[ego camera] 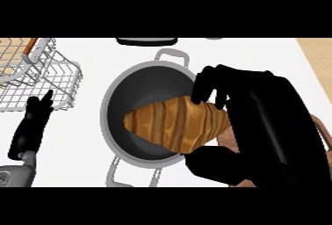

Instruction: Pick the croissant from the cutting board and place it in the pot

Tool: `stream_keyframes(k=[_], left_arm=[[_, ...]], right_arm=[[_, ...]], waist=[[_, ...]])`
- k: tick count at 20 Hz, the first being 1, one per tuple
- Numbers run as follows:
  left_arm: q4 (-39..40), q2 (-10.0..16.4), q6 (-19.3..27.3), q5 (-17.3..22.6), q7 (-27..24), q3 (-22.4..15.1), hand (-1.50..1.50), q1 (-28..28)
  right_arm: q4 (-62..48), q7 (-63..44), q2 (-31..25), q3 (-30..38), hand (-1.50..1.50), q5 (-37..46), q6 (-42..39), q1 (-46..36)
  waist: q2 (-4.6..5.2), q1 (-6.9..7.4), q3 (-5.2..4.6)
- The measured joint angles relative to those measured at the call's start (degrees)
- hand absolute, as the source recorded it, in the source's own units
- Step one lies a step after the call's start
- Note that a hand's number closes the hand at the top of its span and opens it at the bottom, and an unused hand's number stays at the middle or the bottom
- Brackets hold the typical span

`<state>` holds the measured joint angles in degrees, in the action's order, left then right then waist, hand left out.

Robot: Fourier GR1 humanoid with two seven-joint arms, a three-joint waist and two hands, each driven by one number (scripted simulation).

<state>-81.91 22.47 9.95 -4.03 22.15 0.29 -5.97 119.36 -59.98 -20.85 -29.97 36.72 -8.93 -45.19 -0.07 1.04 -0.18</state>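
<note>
So the right hand [259, 114] has got the croissant [176, 125], coming in big from the right side of the view. Its fingers [207, 85] curl over the top end of the pastry and the thumb [214, 162] sits under the bottom end, so it's clamped between them. The croissant lies across the pot [113, 101], mostly over the dark inside, with its right end reaching past the rim toward the palm. I honestly can't tell if it's touching the bottom of the pot or hanging above it. The pot is grey with a looped handle at the top [172, 55] and another at the bottom [130, 176], and it stands on the white table [71, 149]. A brown sliver of the cutting board [319, 129] peeks out from under the right hand, and another bit shows at the right edge. The left hand [31, 127] rests at the lower left, fingers straight and pointing up, holding nothing, well apart from the pot. Just above it there's a white wire basket [45, 83] in the upper left corner. A dark object [146, 41] sits at the top edge beyond the pot, too cut off to identify.
</note>
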Motion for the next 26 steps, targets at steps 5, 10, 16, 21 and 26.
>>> stream_keyframes(k=[5, 10, 16, 21, 26], left_arm=[[-0.90, 0.27, -0.80, 0.14, -0.60, 0.77, 0.00, 1.43], [-0.37, -0.14, -0.60, -0.50, -0.11, 1.06, 0.00, 0.32], [-0.17, 0.03, -1.45, -0.68, -0.09, 1.88, 0.00, -0.01], [-0.55, -0.25, -1.67, -0.65, 0.05, 2.17, 0.00, 0.26], [-1.18, -0.83, -1.66, -0.77, -0.02, 2.39, 0.00, 1.09]], right_arm=[[-11.32, 0.81, 8.36, -2.02, 1.50, 0.45, -0.45, -3.22], [-21.44, 1.82, 15.75, -1.52, -1.50, 0.13, 1.31, -2.16], [-28.59, 6.25, 19.60, -0.84, -1.50, -1.89, 10.83, 0.07], [-28.88, 11.09, 20.46, 1.29, -1.50, -4.03, 23.47, 2.72], [-27.73, 16.14, 20.49, 5.57, -1.50, -4.29, 32.96, 5.92]], waist=[[0.07, 0.03, 0.07], [0.20, -0.18, 0.12], [0.24, -0.11, 0.17], [0.24, -0.12, 0.20], [0.15, -0.53, 0.21]])
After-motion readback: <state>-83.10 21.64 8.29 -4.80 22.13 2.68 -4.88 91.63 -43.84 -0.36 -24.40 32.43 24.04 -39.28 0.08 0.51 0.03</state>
